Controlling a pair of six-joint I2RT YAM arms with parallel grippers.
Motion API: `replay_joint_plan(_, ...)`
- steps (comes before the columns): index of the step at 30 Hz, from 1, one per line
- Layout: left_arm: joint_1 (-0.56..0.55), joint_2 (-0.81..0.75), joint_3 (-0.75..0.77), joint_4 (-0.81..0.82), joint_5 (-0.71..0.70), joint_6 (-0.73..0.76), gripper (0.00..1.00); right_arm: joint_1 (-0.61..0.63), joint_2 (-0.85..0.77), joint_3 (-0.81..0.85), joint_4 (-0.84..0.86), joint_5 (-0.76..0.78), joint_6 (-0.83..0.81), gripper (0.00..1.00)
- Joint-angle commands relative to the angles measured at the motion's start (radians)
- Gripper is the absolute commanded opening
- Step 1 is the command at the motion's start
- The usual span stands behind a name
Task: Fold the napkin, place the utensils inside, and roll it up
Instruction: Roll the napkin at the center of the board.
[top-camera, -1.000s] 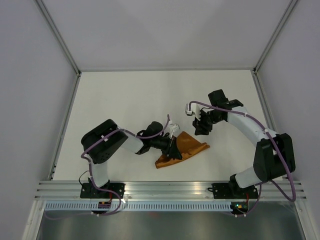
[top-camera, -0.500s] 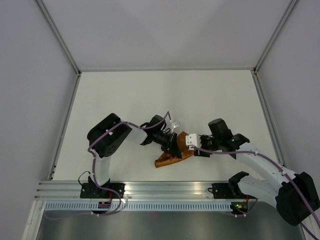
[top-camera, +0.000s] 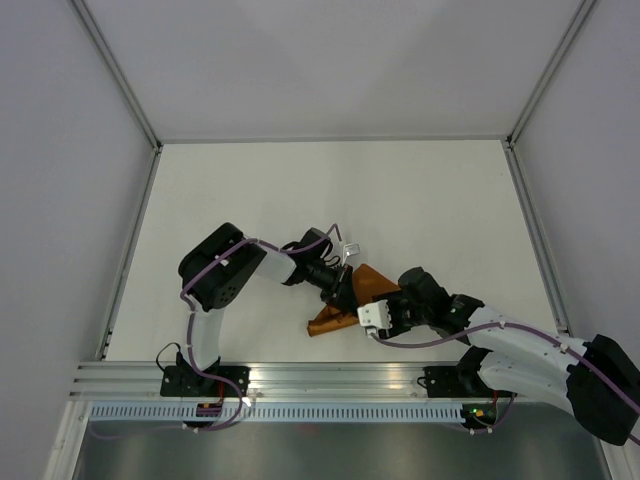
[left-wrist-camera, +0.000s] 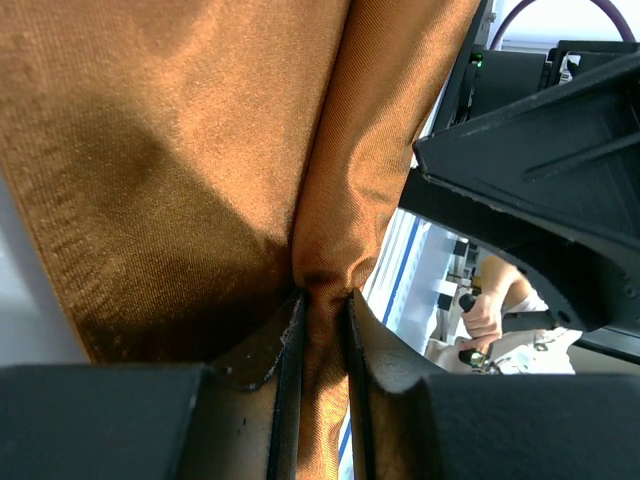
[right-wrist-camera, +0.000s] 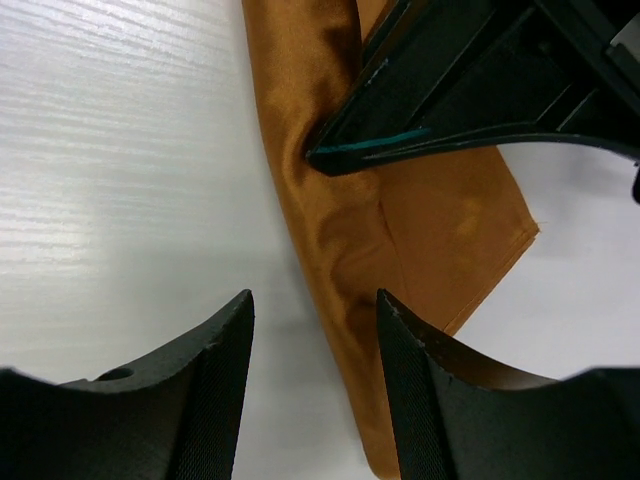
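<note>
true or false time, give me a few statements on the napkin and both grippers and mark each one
1. The left gripper is shut on a fold of the napkin. True.
2. The right gripper is clamped on the napkin. False: its jaws stand open, with the cloth's edge below the gap, not gripped.
3. The napkin lies spread flat as a full square. False: it is folded and bunched into a narrow wedge.
4. The napkin sits on the near half of the table, between the two grippers. True.
</note>
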Motion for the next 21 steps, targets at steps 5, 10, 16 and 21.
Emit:
replay_joint_plan(5, 0.004, 0.093, -0.036, -0.220, -0.181, 0.059, 0.02, 0.084, 0.007, -0.060, 0.179, 0.133, 0.025, 0.57)
replay_joint_plan(10, 0.009, 0.095, -0.033, -0.220, -0.169, 0.066, 0.02, 0.107, 0.057, -0.063, 0.201, 0.150, 0.026, 0.55)
replay_joint_plan(16, 0.009, 0.093, -0.033, -0.221, -0.149, 0.076, 0.02, 0.109, 0.122, -0.073, 0.255, 0.164, 0.023, 0.49)
replay_joint_plan(21, 0.010, 0.092, -0.033, -0.221, -0.141, 0.080, 0.02, 0.110, 0.153, -0.079, 0.282, 0.182, 0.023, 0.27)
